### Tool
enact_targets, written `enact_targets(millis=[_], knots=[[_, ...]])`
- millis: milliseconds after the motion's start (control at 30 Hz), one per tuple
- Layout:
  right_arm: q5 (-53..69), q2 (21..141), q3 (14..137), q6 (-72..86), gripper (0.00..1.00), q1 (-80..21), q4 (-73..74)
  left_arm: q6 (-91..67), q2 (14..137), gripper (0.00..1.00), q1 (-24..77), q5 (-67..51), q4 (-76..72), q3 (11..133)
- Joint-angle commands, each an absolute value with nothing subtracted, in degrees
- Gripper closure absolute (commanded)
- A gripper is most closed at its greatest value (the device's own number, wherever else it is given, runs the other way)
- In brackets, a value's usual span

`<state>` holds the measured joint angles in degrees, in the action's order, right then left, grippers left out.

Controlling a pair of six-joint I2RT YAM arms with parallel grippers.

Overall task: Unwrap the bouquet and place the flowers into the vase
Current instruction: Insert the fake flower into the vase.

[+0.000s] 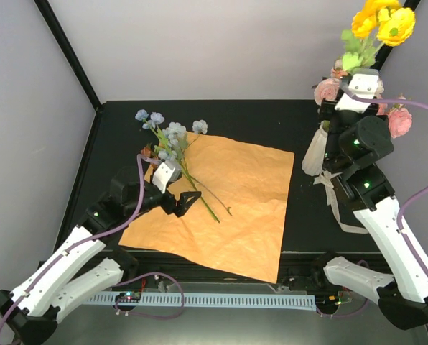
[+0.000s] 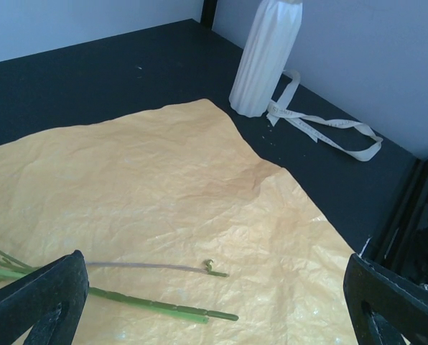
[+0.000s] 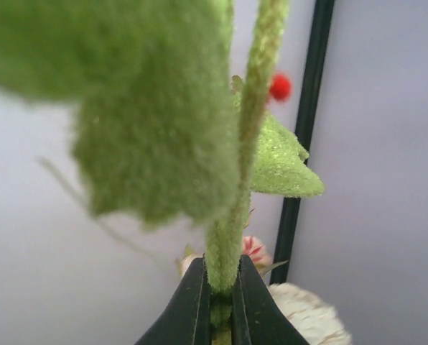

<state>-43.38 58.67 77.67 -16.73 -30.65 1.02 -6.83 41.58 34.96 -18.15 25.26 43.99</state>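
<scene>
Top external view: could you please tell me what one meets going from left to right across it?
Left gripper, jaws open → orange paper → vase → right gripper, jaws shut on the stem of the yellow flowers. The blue flowers overlap the first two, so I leave them out.

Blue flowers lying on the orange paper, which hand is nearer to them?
Left. The left hand is open beside the stems of the blue flowers; the right hand is above the vase, shut on a yellow flower stem.
</scene>
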Motion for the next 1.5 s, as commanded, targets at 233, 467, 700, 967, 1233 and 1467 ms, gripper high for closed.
enact_targets(millis=[233,467,700,967,1233,1467], knots=[[-37.1,60.7,79.5,-11.4,0.99,-20.1,-1.3,-5.2,38.6,0.01,35.1,-16.7,24.9,43.7],[-36.1,61.2,77.7,-7.3,0.99,-18.2,0.9,-5.1,39.0,0.01,35.1,-16.6,24.9,43.6],[-34.9,60.8,79.2,-7.7,0.99,-17.9,0.2,-5.1,38.5,0.01,35.1,-16.5,24.3,42.9],[-35.7,61.7,81.8,-7.5,0.99,-17.8,1.4,-5.2,40.1,0.01,35.1,-17.3,24.8,43.4],[-35.8,63.1,72.2,-7.1,0.99,-15.1,-3.0,-5.3,39.7,0.01,35.1,-16.7,24.7,43.1],[-33.4,64.1,67.2,-1.1,0.99,-13.2,-2.1,-5.3,39.5,0.01,35.1,-16.9,24.7,43.1]])
